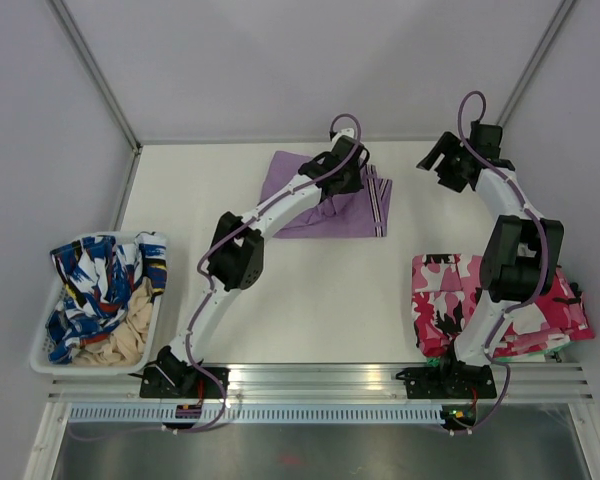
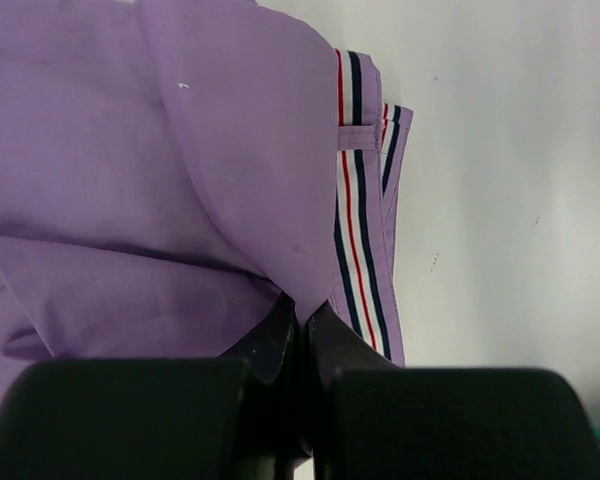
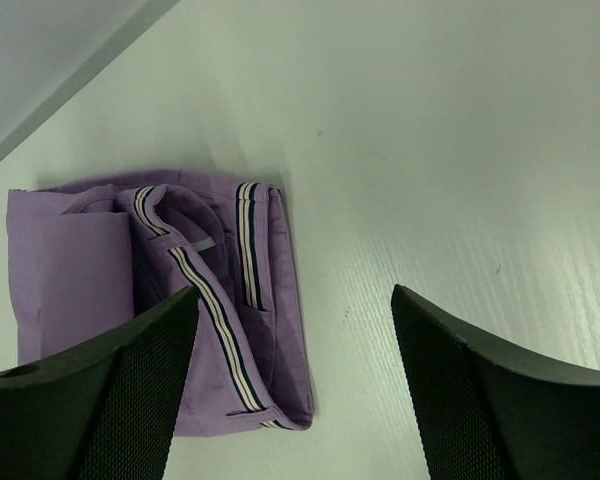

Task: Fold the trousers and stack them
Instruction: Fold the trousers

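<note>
The lilac trousers (image 1: 325, 212) lie folded into a rough square at the back middle of the table, with a striped waistband along their right edge. My left gripper (image 1: 352, 172) is down on their top right part. In the left wrist view its fingers (image 2: 302, 316) are pressed together, shut on a fold of the trousers (image 2: 180, 180). My right gripper (image 1: 436, 160) hangs over bare table to the right of the trousers, apart from them. In the right wrist view its jaws (image 3: 293, 292) stand wide open with nothing between them, and the trousers (image 3: 80, 260) lie at the left.
A white basket (image 1: 42, 356) with blue-and-white clothing and a beige cloth stands at the left edge. A folded pink camouflage garment (image 1: 442, 292) lies at the front right, partly under the right arm. Walls close off the back and both sides.
</note>
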Action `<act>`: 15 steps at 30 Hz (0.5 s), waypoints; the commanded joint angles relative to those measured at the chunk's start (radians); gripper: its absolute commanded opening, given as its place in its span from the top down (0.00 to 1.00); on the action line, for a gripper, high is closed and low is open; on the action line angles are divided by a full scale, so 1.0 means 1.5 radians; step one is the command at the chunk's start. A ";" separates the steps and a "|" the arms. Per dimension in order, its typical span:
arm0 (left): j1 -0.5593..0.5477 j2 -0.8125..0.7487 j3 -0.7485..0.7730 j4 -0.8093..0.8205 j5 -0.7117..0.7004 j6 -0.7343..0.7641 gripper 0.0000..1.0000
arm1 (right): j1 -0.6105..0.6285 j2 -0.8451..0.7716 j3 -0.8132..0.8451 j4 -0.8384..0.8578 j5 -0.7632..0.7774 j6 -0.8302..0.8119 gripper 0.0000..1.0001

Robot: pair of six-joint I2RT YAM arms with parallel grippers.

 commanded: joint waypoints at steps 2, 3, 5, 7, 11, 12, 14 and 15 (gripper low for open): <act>-0.009 -0.016 -0.014 0.058 0.034 -0.053 0.98 | 0.000 -0.035 -0.013 0.025 -0.013 -0.009 0.15; -0.009 -0.016 -0.015 0.051 0.041 -0.056 0.98 | 0.000 -0.032 -0.013 0.027 -0.015 -0.006 0.15; -0.009 -0.023 -0.017 0.050 0.071 -0.064 0.81 | 0.000 -0.023 -0.010 0.036 -0.037 -0.004 0.15; -0.009 -0.032 -0.010 0.047 0.102 -0.066 0.52 | 0.001 -0.018 -0.009 0.043 -0.064 0.001 0.15; -0.009 -0.084 0.002 0.027 0.114 -0.049 0.22 | 0.002 -0.017 0.000 0.063 -0.096 -0.001 0.15; -0.008 -0.113 0.003 0.021 0.131 -0.040 0.19 | 0.004 -0.015 0.003 0.062 -0.102 -0.002 0.15; -0.004 -0.148 -0.006 -0.007 0.130 -0.003 0.11 | 0.009 -0.007 0.022 0.055 -0.121 -0.003 0.15; -0.002 -0.167 -0.025 -0.017 0.123 0.012 0.10 | 0.018 -0.002 0.029 0.051 -0.127 -0.003 0.15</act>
